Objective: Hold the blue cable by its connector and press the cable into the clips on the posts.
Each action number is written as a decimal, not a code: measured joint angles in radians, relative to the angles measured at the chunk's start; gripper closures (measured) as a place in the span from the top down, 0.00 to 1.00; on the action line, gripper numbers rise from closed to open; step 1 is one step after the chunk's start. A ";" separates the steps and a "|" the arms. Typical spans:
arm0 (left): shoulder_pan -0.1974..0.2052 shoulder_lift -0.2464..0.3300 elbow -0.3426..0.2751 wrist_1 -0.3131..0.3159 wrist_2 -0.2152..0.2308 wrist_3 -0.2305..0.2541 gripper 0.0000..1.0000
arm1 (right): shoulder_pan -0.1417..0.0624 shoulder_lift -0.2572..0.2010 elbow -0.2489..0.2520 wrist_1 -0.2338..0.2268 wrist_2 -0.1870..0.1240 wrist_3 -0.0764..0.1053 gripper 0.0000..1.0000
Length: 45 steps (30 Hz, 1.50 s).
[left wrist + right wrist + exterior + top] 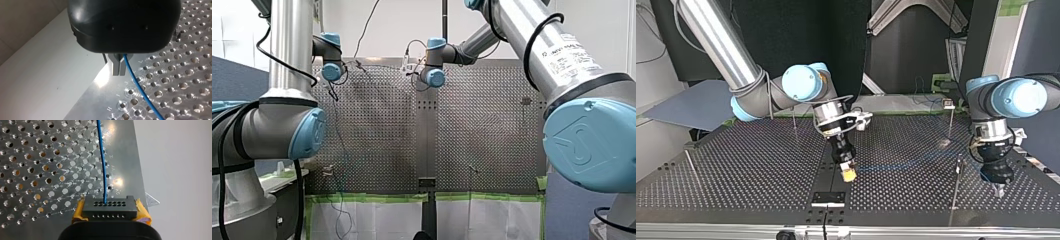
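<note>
In the right wrist view my right gripper is shut on the black connector, its yellow pads on both sides. The blue cable leaves the connector and runs ahead over the perforated plate. In the top view this gripper hangs low near the table's middle, and the cable shows as a faint line toward the view's right. There my left gripper points down beside a thin post. In the left wrist view its metal fingers stand together, with the blue cable coming out at them.
More thin posts stand on the perforated table: one with a clip at the back right, one at the back middle, one at the left. A black plate lies at the near edge. My left gripper is near the table's edge.
</note>
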 joint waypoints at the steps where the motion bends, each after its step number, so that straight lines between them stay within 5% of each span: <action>1: 0.000 0.000 0.000 0.000 0.001 0.000 0.18 | 0.000 0.000 -0.001 0.000 0.000 0.000 0.00; 5: -0.002 0.000 -0.001 -0.007 0.006 0.001 0.52 | 0.000 0.000 -0.001 0.002 -0.001 0.000 0.00; 10: -0.006 0.000 -0.001 -0.031 0.000 0.009 0.66 | 0.001 0.000 -0.002 0.007 -0.003 0.000 0.00; 15: -0.008 0.002 -0.001 -0.071 -0.005 0.016 1.00 | 0.003 0.000 -0.002 0.013 -0.003 0.000 0.00; 25: -0.009 0.028 -0.004 -0.154 -0.033 0.081 1.00 | 0.005 0.000 -0.002 0.016 -0.002 0.000 0.00; 36: -0.011 0.121 -0.086 -0.252 -0.025 0.174 1.00 | 0.008 0.000 -0.002 0.016 -0.003 0.000 0.00; 45: -0.068 0.199 -0.147 -0.330 0.019 0.248 1.00 | 0.011 0.000 -0.002 0.024 -0.002 0.000 0.00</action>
